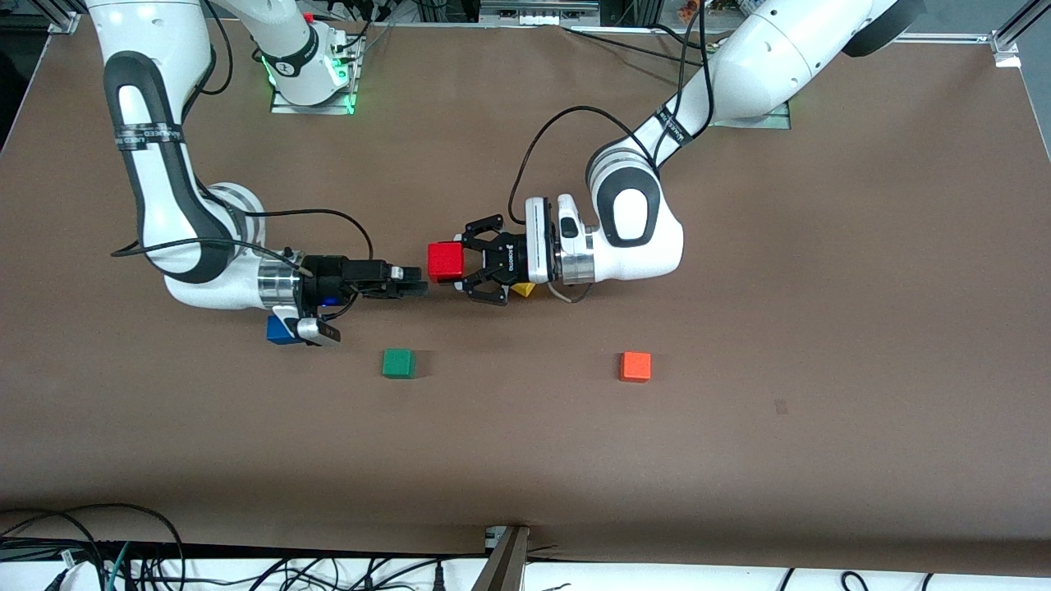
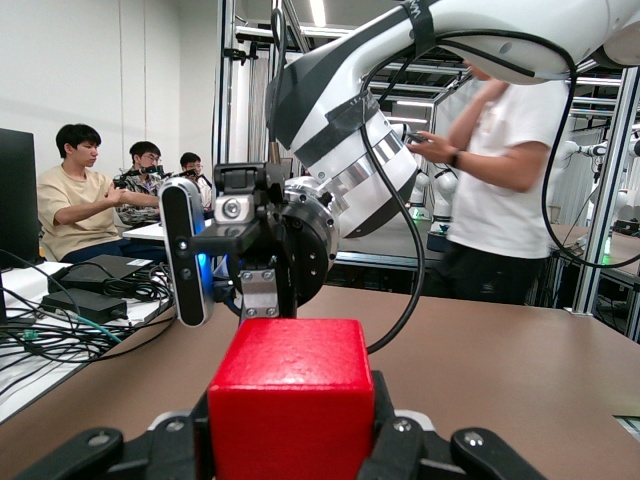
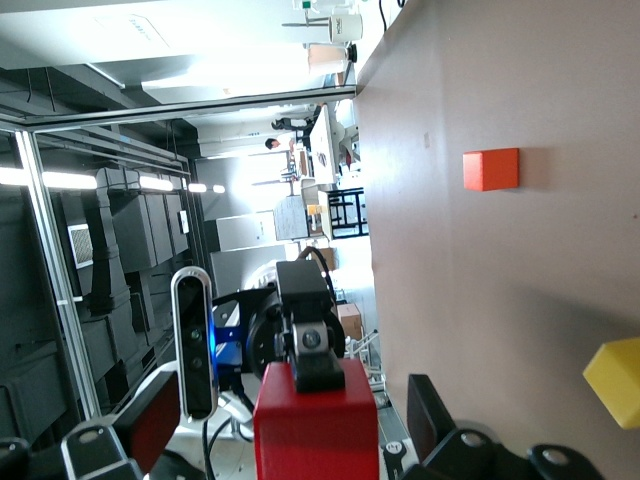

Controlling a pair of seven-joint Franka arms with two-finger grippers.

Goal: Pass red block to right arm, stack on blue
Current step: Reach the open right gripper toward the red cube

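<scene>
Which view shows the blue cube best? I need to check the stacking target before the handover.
The front view: the blue cube sits on the table, partly hidden under the right arm's wrist, beside the green cube. Neither wrist view shows it; both show the red block.

- Cubes: five in all, one of each colour.
- One red block [image 1: 445, 260].
- One blue cube [image 1: 279, 330].
- One green cube [image 1: 398, 363].
- One orange cube [image 1: 635, 366].
- One yellow cube [image 1: 523, 289], mostly hidden.
- Robot arms: two.
- Grippers: two, the left gripper [image 1: 466, 264] and the right gripper [image 1: 415, 287].
- One brown tabletop [image 1: 739, 460].
</scene>
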